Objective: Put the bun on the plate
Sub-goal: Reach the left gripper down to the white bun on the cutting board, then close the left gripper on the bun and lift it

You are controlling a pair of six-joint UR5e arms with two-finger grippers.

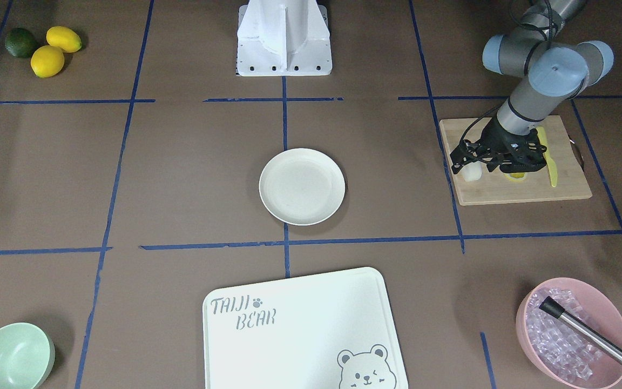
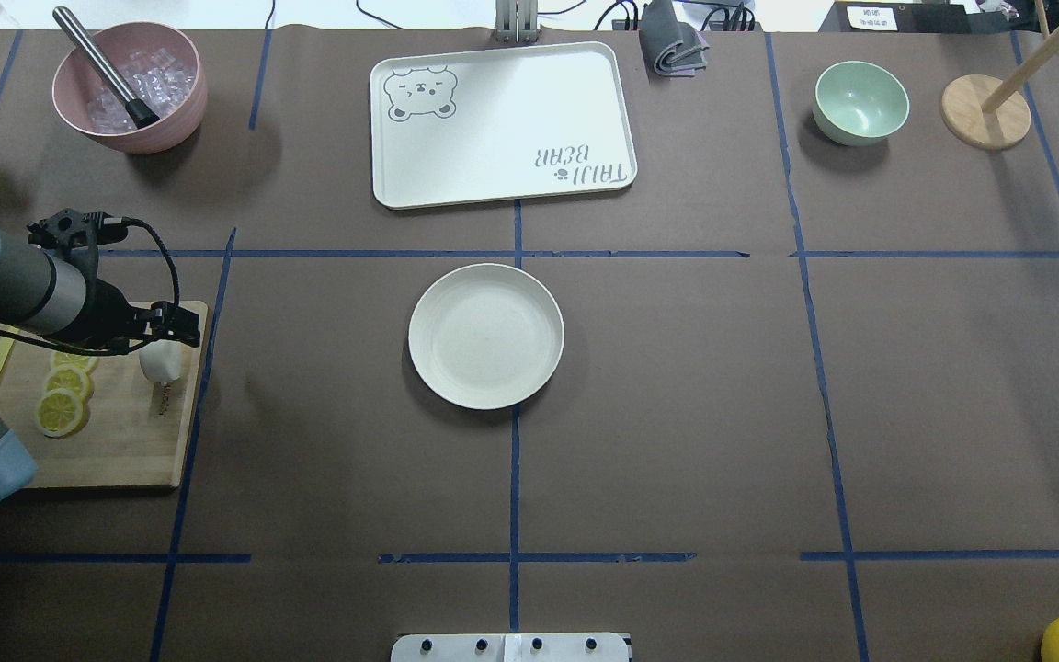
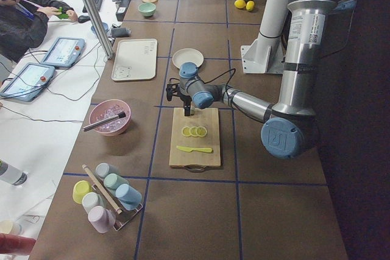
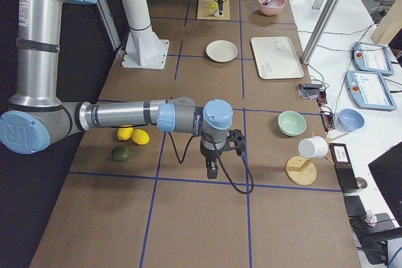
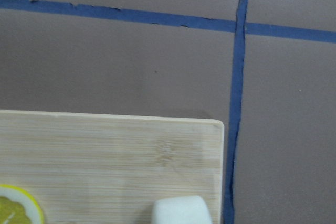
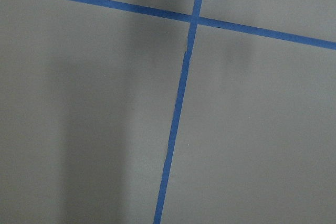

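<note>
Jaws of our nearer left gripper (image 1: 468, 162) sit just over the bun (image 1: 472, 171) at the cutting board (image 1: 527, 192) corner, wide open, likewise right gripper (image 4: 212, 169); plate (image 1: 302, 186) well apart at counter (image 1: 181, 178) centre.

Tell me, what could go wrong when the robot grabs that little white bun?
The bun sits right by the edge of the wooden board, so the left gripper might nudge it off onto the table. The lemon slices lie close by and could get bumped. The plate is some way off, so a loose grip might drop the bun on the way.
</note>
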